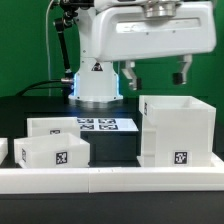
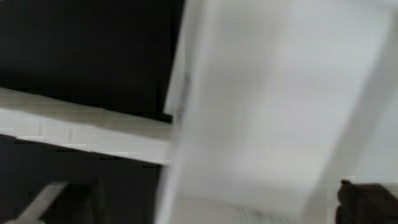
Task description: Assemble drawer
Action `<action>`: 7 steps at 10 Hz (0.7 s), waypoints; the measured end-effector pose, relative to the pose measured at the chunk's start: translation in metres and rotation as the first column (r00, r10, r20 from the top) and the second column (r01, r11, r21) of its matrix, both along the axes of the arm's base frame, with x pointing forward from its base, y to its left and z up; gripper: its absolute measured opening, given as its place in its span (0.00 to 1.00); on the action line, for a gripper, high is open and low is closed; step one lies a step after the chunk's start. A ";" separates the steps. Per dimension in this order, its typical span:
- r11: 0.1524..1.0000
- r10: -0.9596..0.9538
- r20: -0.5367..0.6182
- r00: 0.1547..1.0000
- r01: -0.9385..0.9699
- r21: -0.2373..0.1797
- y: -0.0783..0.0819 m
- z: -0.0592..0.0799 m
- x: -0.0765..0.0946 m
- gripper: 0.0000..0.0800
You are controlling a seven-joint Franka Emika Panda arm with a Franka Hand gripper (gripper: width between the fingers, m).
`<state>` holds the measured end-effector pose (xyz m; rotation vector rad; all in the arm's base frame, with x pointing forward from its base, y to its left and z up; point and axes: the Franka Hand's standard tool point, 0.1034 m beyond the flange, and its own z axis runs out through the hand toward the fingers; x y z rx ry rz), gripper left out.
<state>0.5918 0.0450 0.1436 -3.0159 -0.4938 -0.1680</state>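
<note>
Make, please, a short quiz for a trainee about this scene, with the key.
1. True or false: the two small white open-topped plastic boxes stand to the exterior view's right of the large white cube-like plastic casing.
2. The end effector is: A) open, holding nothing; B) shut on a small box; C) shut on the casing.
3. Which flat white thing with printed tags lies before the robot's round base?
Key: 1 false; 2 A; 3 the marker board.
</note>
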 end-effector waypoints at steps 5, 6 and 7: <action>0.996 0.086 -0.001 0.996 -0.086 -0.027 -0.054 -0.012 -0.020 0.81; 0.996 0.087 -0.001 0.996 -0.087 -0.027 -0.054 -0.012 -0.020 0.81; 0.996 0.086 -0.002 0.996 -0.086 -0.027 -0.054 -0.012 -0.020 0.81</action>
